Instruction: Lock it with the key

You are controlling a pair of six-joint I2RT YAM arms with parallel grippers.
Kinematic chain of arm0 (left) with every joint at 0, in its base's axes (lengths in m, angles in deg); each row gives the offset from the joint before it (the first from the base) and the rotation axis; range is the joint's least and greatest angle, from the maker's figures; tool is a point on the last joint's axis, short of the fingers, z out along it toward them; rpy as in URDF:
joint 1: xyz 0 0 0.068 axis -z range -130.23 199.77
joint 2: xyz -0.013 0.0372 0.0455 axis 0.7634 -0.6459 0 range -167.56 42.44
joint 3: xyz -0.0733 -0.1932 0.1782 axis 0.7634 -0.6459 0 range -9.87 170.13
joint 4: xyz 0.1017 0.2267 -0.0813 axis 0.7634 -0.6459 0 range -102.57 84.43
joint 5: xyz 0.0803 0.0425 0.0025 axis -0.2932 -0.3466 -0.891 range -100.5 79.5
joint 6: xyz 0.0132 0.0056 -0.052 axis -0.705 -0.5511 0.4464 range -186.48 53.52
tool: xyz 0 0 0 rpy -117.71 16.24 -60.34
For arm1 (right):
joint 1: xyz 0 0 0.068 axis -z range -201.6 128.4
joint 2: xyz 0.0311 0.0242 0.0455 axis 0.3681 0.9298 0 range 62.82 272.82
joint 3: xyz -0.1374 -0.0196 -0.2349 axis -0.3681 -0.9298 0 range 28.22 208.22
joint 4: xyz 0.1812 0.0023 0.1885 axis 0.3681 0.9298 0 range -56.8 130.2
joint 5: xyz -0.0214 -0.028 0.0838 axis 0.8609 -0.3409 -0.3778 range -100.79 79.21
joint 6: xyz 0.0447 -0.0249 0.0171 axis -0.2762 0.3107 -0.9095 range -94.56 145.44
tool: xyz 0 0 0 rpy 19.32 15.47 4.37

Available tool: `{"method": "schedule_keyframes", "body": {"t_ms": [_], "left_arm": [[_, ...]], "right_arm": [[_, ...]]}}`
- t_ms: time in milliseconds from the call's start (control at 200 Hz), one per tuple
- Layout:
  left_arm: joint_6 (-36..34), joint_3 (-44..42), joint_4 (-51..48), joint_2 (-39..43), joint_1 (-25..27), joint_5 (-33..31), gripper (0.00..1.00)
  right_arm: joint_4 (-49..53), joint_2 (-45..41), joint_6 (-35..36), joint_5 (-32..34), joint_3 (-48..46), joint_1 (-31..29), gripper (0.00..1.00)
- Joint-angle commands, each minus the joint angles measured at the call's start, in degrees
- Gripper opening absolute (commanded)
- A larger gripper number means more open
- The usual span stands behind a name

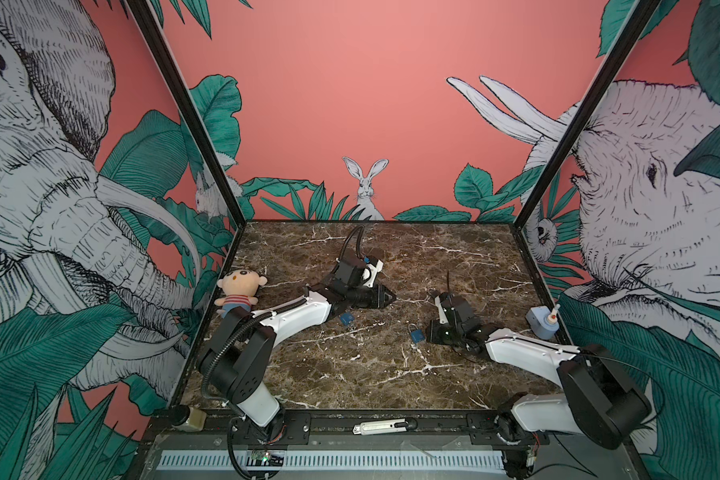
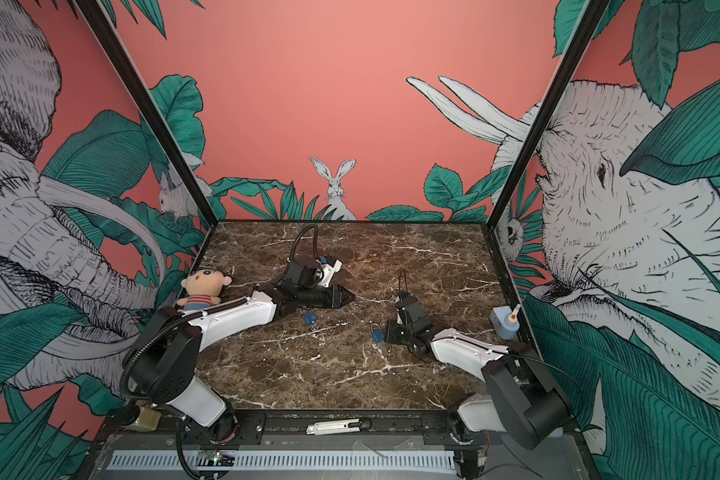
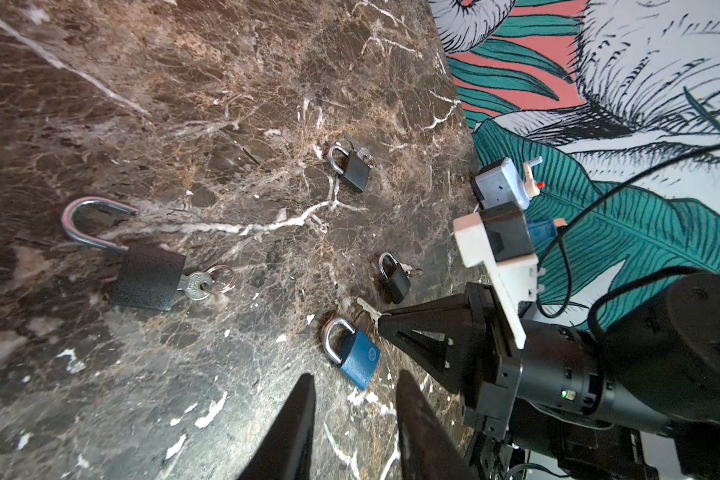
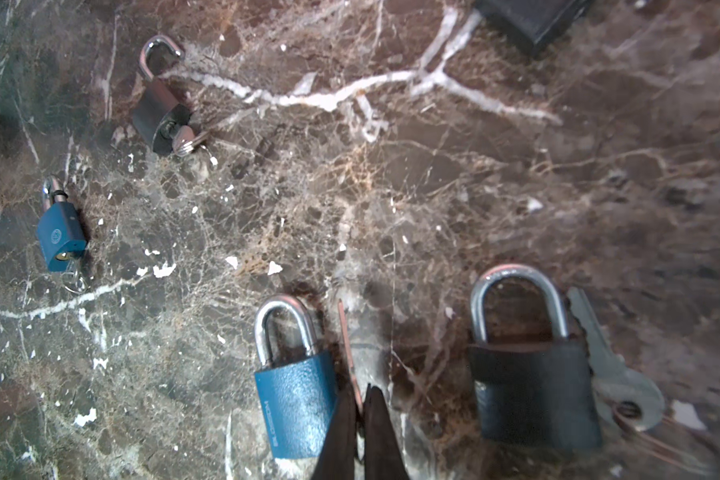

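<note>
A blue padlock [image 1: 416, 335] [image 2: 377, 335] with its shackle down lies on the marble table [image 1: 371, 374]. My right gripper [image 1: 427, 332] [image 4: 360, 390] is right beside it, shut on a thin key [image 4: 346, 349] [image 3: 366, 309] that sticks out of its tips next to the padlock's body [image 4: 296, 407]. My left gripper [image 3: 355, 378] [image 1: 393, 297] hovers a little off the table and points at the same blue padlock [image 3: 352, 353]. It is open, with nothing between its fingers.
A second blue padlock [image 1: 346, 318] [image 4: 61, 237] lies under the left arm. Three black padlocks with keys lie around: one with its shackle open [image 3: 148, 276], two shut [image 3: 354, 168] [image 3: 393, 278]. A plush doll [image 1: 238, 291] sits far left, a light-blue box [image 1: 541, 322] far right.
</note>
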Motion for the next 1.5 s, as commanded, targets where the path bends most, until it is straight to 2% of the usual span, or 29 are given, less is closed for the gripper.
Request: {"method": "schedule_keyframes", "body": {"t_ms": [0, 340, 555, 820, 1020, 1190, 1270, 1495], "left_arm": [[-0.9, -0.7, -0.7, 1.7, -0.1, 0.2, 0.35], [-0.8, -0.9, -0.9, 1.7, -0.2, 0.7, 0.35], [-1.4, -1.2, -1.8, 2.2, -0.2, 0.3, 0.35], [-1.3, -2.4, -1.9, 3.9, -0.2, -0.5, 0.35], [-2.6, -2.7, -5.4, 7.8, -2.0, -4.8, 0.35], [-1.9, -3.5, -7.6, 11.1, -5.9, -5.2, 0.35], [-1.7, -3.9, -8.7, 12.4, -8.2, -5.0, 0.35], [0.5, -6.5, -9.2, 16.6, -16.1, -2.3, 0.35]], "right_arm": [[-2.5, 0.3, -0.5, 0.7, 0.1, -0.6, 0.0], [-2.8, 1.3, -0.8, -0.2, 0.0, -1.0, 0.01], [-2.5, 1.5, -1.0, -0.3, 0.1, -1.3, 0.14], [2.9, -3.9, 0.0, 1.6, 1.2, -1.5, 0.19], [8.1, -7.5, 4.1, 2.2, 5.3, -1.8, 0.21], [12.7, -2.4, 11.0, 1.5, 13.4, -2.7, 0.24], [13.5, 0.8, 14.2, 3.5, 17.3, -4.1, 0.26], [17.1, 14.0, 23.6, 2.9, 31.2, -6.2, 0.32]]}}
